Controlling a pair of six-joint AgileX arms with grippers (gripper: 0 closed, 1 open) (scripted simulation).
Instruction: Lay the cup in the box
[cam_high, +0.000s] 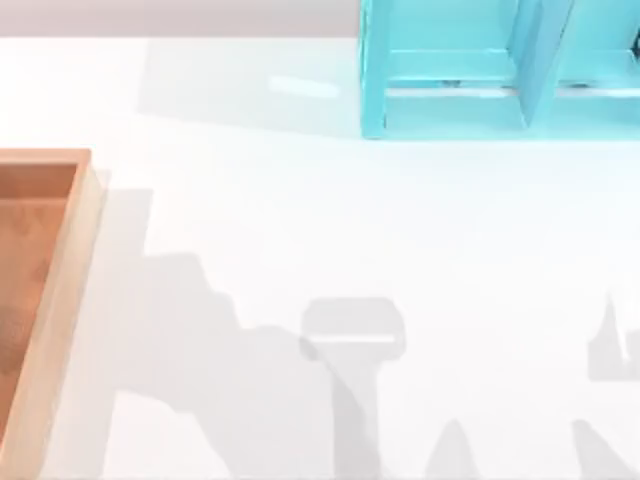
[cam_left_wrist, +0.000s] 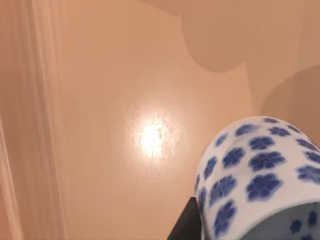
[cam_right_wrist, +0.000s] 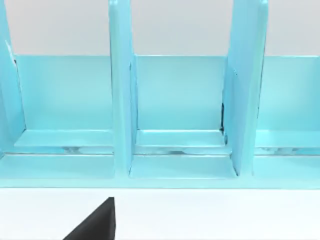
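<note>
Up close, the left wrist view has the cup over the box floor, while the right wrist view faces the blue shelf.

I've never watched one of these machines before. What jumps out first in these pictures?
Probably the white cup with blue flowers, seen close up from the left wrist, hanging above the orange-brown floor of the wooden box. From above, that box sits at the table's left edge, and a bright turquoise shelf stands at the far right; the right wrist camera faces its compartments.
</note>
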